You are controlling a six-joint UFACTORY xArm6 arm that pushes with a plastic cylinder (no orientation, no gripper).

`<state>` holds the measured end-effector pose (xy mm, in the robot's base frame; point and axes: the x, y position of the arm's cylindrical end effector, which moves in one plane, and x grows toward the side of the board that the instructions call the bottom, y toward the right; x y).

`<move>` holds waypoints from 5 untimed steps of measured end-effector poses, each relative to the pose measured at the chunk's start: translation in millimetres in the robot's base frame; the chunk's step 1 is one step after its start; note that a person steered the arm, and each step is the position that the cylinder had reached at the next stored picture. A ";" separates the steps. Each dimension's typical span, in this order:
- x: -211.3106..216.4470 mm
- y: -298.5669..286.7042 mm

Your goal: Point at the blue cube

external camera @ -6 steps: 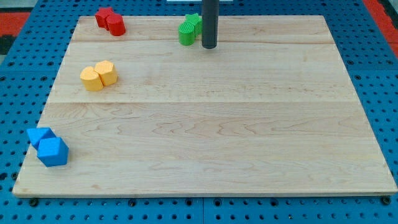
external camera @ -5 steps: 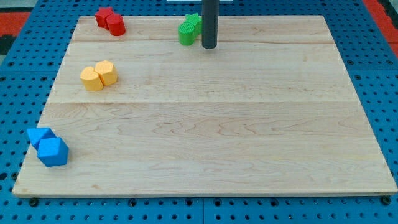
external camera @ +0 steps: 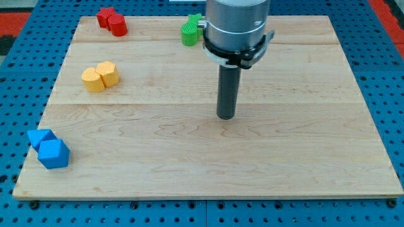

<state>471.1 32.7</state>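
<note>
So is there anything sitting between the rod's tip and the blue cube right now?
No, nothing visible. My tip is near the board's middle, and the blue cube sits at the view's bottom left. Only bare wood lies between them. The other blue block touches the cube's far side, and the yellow blocks lie well above the line.

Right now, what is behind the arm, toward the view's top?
A green block shows beside the arm's housing, partly covered by it. Anything more behind it is hidden. My tip touches no block.
</note>
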 end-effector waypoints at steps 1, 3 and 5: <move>0.0 -0.2; 71.9 -14.3; 115.8 -178.3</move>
